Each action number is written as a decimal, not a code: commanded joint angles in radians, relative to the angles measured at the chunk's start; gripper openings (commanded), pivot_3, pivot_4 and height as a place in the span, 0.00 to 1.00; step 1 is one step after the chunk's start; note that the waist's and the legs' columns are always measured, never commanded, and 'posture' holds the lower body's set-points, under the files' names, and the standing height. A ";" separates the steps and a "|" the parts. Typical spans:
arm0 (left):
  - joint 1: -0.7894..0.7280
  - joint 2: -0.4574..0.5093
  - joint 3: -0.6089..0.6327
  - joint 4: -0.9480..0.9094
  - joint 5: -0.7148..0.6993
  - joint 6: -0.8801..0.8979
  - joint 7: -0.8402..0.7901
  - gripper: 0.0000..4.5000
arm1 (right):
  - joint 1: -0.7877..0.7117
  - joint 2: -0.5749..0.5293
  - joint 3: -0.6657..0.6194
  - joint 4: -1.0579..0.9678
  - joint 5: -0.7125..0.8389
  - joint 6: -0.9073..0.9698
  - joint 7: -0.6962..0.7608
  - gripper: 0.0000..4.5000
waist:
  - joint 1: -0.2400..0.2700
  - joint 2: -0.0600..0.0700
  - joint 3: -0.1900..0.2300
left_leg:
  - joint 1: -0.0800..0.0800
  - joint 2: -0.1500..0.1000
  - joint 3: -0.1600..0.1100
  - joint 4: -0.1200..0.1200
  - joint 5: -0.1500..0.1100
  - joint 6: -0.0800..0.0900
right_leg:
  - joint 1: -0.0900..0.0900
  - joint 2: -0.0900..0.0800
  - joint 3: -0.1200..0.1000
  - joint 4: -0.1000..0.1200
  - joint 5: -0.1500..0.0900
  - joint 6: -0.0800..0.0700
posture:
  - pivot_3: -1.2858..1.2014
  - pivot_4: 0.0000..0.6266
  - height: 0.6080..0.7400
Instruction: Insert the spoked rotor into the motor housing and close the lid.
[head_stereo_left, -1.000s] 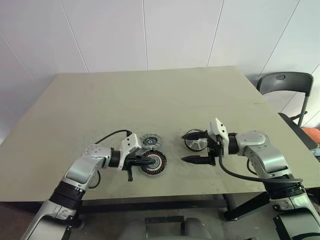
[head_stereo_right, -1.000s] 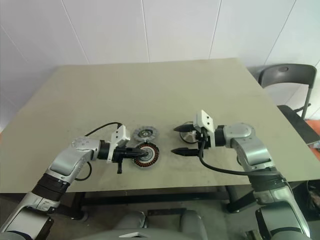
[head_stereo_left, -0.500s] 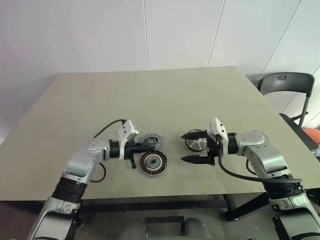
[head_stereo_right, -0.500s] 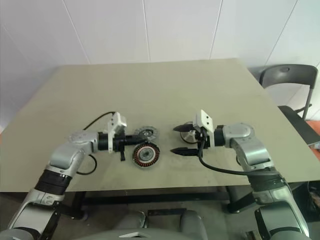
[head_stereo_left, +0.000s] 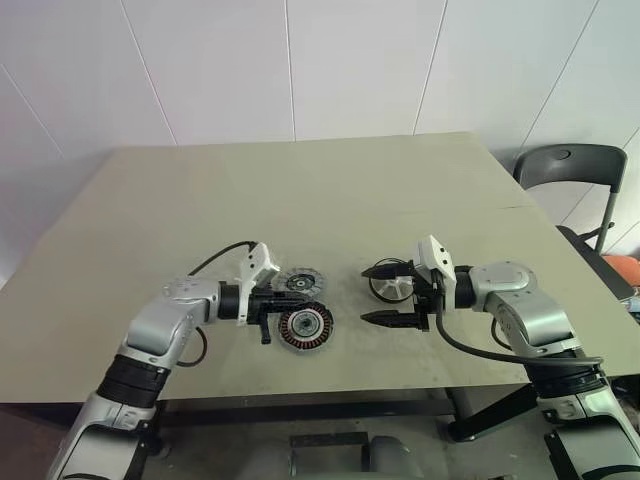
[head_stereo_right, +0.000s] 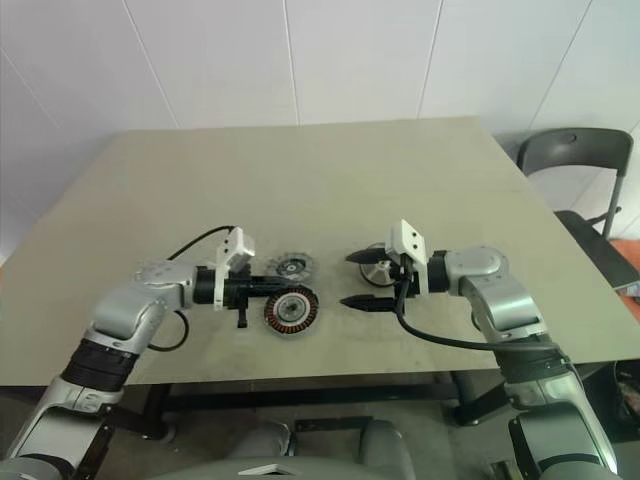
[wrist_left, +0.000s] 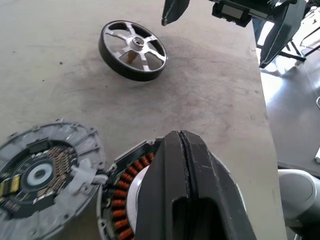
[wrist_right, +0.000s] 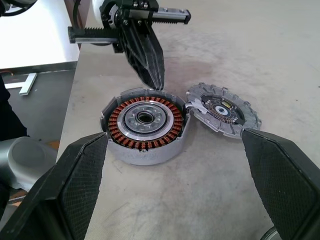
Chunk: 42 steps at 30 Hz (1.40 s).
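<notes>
Your left tool (head_stereo_left: 285, 305): fingers pressed together, empty, tip hovering over housing (head_stereo_left: 305, 327) near its far-left rim, not clearly touching. Your right tool (head_stereo_left: 382, 294): fingers spread wide, empty, pointing left. Rotor (head_stereo_left: 392, 286) lies on tabletop (head_stereo_left: 330, 190) between right tool's fingers, nearer far one. Housing sits flat, windings up, left of right tool. Lid (head_stereo_left: 299, 282) lies flat just beyond housing, rims almost touching.

head stereo pair looking down, wrist views close, sharing motor housing (wrist_right: 144, 122)
</notes>
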 joint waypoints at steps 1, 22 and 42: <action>-0.013 0.004 0.005 -0.009 0.005 -0.022 0.002 0.00 | -0.016 0.002 -0.012 -0.032 0.008 -0.011 -0.003 1.00 | -0.003 0.000 0.000 | 0.000 0.000 0.000 0.000 0.000 0.000 | 0.000 0.000 0.000 0.000 0.000 0.000 | 0.52 0.00 1.00; 0.008 -0.033 0.048 0.082 -0.007 -0.090 0.022 0.00 | -0.022 0.008 -0.010 -0.028 0.009 -0.014 -0.002 1.00 | 0.004 0.000 0.000 | 0.001 0.000 0.000 0.001 0.000 0.000 | 0.001 0.000 0.000 0.000 0.000 -0.001 | 0.52 0.00 1.00; 0.054 0.001 0.032 0.064 0.025 -0.096 0.048 0.00 | -0.028 0.012 -0.011 -0.016 0.003 -0.014 -0.014 1.00 | 0.004 0.000 0.000 | 0.001 0.000 0.000 0.001 0.000 0.000 | 0.001 0.001 0.000 0.000 0.000 -0.001 | 0.52 0.00 1.00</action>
